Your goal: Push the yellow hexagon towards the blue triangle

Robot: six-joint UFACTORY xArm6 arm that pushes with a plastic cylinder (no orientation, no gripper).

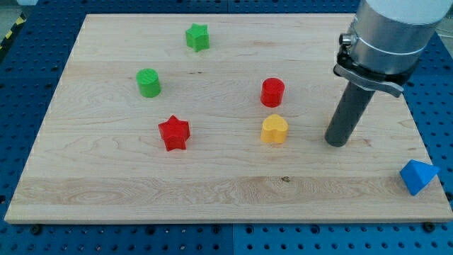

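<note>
The yellow heart [274,129] lies on the wooden board just right of centre. The blue triangle [417,176] sits at the board's right edge near the view's bottom right. My tip [337,142] rests on the board right in front of the yellow hexagon, mostly hiding it, and up-left of the blue triangle.
A red cylinder [272,92] stands just above the yellow heart. A red star [174,133] lies to the left of centre. A green cylinder [148,83] and a green star [197,37] sit in the upper left. The wooden board [212,191] lies on a blue pegboard.
</note>
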